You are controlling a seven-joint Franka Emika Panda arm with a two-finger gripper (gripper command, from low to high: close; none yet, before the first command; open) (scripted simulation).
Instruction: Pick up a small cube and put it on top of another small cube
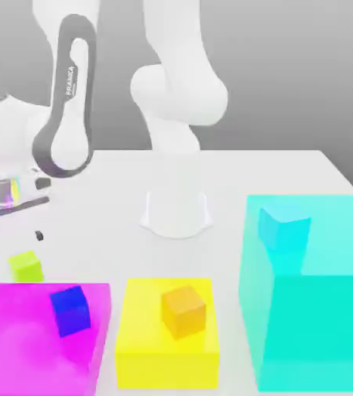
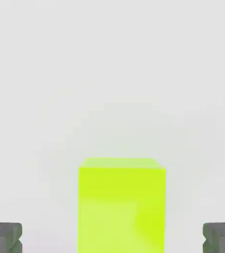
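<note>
White table [image 1: 210, 178] under the scene; Franka Panda arm [image 1: 176, 77] stands on it. Cyan block [image 1: 319, 332] at the exterior view's right, light cyan cube [image 1: 284, 227] on it. Magenta block [image 1: 32, 340] at the exterior view's left, dark blue cube [image 1: 70, 311] on top. Yellow block [image 1: 168, 367] between them, orange cube [image 1: 183, 312] on it. Gripper [image 1: 17, 240]: jaws apart, nothing clamped, above the lime cube [image 1: 26, 267]. Lime cube sits on the table behind the magenta block.

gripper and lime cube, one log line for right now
gripper: open | lime cube: below fingertips, ungripped | blue cube: on magenta block | stack: not made
</note>
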